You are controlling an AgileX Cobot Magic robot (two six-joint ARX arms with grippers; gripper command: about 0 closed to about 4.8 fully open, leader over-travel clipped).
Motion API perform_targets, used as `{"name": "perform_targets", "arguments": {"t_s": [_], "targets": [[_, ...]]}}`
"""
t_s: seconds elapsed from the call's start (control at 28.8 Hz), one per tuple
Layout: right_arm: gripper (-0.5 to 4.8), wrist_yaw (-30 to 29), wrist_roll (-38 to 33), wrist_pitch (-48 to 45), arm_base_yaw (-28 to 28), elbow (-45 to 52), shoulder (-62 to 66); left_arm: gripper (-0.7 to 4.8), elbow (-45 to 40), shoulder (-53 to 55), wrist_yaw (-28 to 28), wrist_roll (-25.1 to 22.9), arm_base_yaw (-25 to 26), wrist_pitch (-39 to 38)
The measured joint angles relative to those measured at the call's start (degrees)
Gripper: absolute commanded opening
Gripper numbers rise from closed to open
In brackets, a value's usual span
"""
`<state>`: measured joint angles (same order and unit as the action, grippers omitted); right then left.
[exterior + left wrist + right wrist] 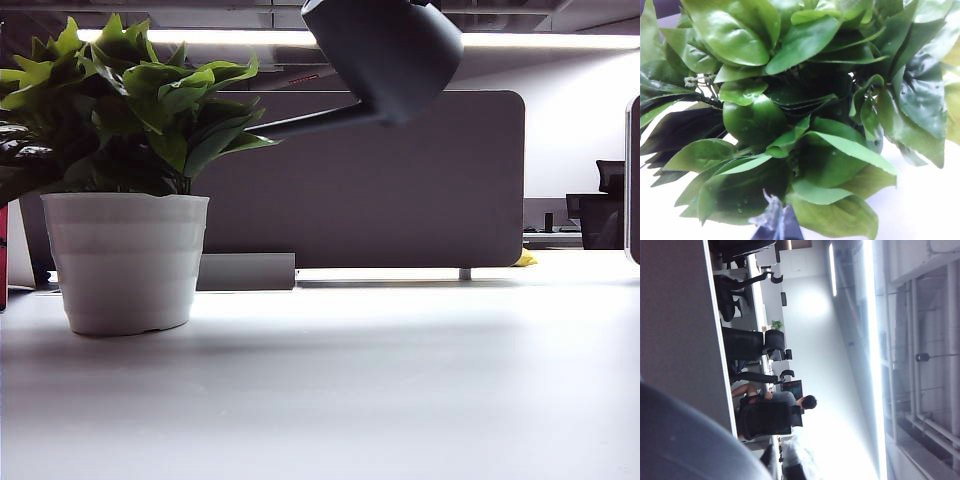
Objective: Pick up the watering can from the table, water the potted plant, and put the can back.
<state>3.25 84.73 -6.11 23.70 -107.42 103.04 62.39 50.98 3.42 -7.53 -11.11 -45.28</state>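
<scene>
Surface [400, 380] comes first, a broad pale tabletop filling the lower half of the exterior view, with a dark grey partition panel [380, 190] standing upright along its far edge. On the left of that view the potted plant [125, 170] stands on the surface, its white ribbed pot upright and its broad green leaves spreading out over the rim. The watering can [385, 50] hangs in the air at the top of the exterior view, well above the surface and tilted, its bell-shaped body cut off by the frame edge and its long thin spout sloping down towards the leaves (the tip reaches the outer foliage, though contact cannot be judged). In the right wrist view a blurred dark curved mass, apparently the can's body [685, 440], fills one corner against the partition and an office beyond; the right hand itself shows only as blurred fingertips at the bottom edge, and its fingers are pressed together, though what they pinch cannot be seen. The left hand [777, 225] hovers just over the plant's leaves [805, 100], only a dark tip of it visible, and it is closed.
</scene>
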Motion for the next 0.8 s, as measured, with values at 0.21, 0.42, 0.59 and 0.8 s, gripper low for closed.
{"name": "perform_targets", "arguments": {"t_s": [0.21,0.42,0.59,0.8], "targets": [[-0.05,-0.5,0.2,-0.9,0.2,-1.0,0.0,-0.05,0.0,0.0,0.0,-0.5,0.0,0.0],[-0.05,-1.6,1.3,-0.9,0.2,-1.2,0.0,-0.05,0.0,0.0,0.0,-0.8,0.0,-0.8],[-0.05,-1.8,1.4,-1.1,0.8,-1.4,0.0,-0.05,0.0,0.0,-0.7,-1.9,0.0,-0.9],[-0.04,-1.8,-1.4,-2.3,0.9,-1.4,0.0,-0.05,0.0,-0.5,-0.7,-1.9,0.0,-0.9]]}}
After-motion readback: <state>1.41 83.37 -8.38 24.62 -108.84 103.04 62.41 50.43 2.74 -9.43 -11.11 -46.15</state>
